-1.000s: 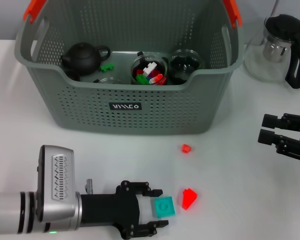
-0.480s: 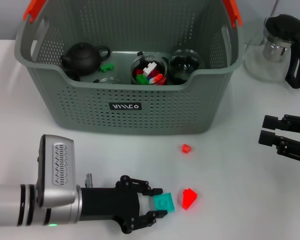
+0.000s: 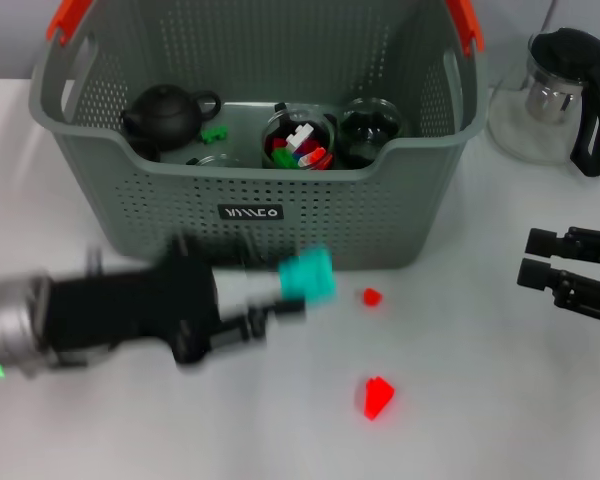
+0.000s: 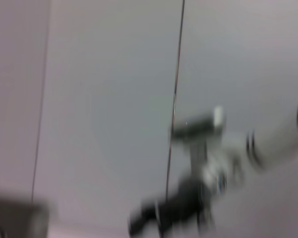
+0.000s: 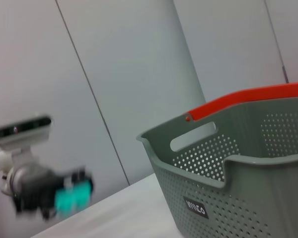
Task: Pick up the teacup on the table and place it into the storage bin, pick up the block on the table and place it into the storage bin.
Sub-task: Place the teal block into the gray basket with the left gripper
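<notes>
Left gripper: clamped on one teal square plastic block, airborne before the large grey perforated plastic storage bin. Risk: block clipping the bin's wall, slipping free. Table: two red pieces. Right gripper: parked rightward, fingers apart.

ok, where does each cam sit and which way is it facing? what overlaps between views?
Head: up high, looking down at the table; shows storage bin, left gripper holding the teal block, right gripper parked at the right.
Left wrist: points at a grey wall and the right robot arm; none of its own fingers show.
Right wrist: low, facing across to the storage bin; own fingers unseen.
Shared: head and right wrist both show the bin and the left gripper with the block.
</notes>
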Available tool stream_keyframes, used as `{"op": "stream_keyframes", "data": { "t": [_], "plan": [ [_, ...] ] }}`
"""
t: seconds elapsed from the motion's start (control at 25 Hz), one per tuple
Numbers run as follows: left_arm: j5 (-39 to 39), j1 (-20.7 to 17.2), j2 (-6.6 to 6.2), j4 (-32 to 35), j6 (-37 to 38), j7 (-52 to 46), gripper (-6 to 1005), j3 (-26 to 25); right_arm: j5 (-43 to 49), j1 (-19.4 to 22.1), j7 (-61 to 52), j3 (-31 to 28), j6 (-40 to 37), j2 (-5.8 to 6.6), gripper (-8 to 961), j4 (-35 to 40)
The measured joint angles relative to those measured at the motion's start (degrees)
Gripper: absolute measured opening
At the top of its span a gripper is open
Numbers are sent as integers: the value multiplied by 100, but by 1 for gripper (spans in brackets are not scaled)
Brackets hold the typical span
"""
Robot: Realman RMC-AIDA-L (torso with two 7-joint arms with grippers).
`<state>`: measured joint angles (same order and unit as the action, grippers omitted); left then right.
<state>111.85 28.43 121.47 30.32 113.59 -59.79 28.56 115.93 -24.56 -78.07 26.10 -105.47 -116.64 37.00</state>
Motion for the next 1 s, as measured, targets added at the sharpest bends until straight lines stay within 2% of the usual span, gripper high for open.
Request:
{"op": "stream_keyframes", "data": {
  "t": [0.08,0.24,0.32,0.44,0.48,0.52,0.6,0.64,0.72,0.84,0.92,1.0],
  "plan": [
    [-225,149,-22,96,56,-361,423,-197,0,-13,13,8,0,-9,495,0],
    [-862,715,-146,697,-294,-1842,429,-473,1,-34,15,21,-21,-12,496,1],
    [-913,1104,-323,1101,-905,-2801,433,-409,0,-38,10,32,-33,-9,496,2],
    [-579,1605,-733,1471,-1906,-4152,437,248,0,-39,8,34,-31,-11,496,8],
    [-360,1811,-934,1554,-2262,-4613,439,694,0,-40,8,30,-32,-11,496,8],
    [-94,1978,-1071,1609,-2596,-4972,440,1146,-1,-40,8,26,-34,-8,496,9],
    [440,2254,-1216,1710,-3191,-5562,443,1835,-7,-42,8,23,-43,-3,496,9],
    [800,2383,-1212,1761,-3467,-5789,445,2099,-14,-47,8,26,-45,0,496,9],
    [1389,2559,-1105,1807,-3787,-6007,448,2463,-17,-53,7,35,-46,0,496,9],
    [2325,2743,-803,1821,-4153,-6440,453,2807,-5,-64,3,45,-49,1,495,9],
    [2844,2791,-587,1864,-4375,-6811,456,2877,0,-65,-1,44,-49,3,495,9],
    [3204,2763,-430,1994,-4542,-6994,459,2892,0,-66,-4,39,-51,7,495,9]
  ]
}}
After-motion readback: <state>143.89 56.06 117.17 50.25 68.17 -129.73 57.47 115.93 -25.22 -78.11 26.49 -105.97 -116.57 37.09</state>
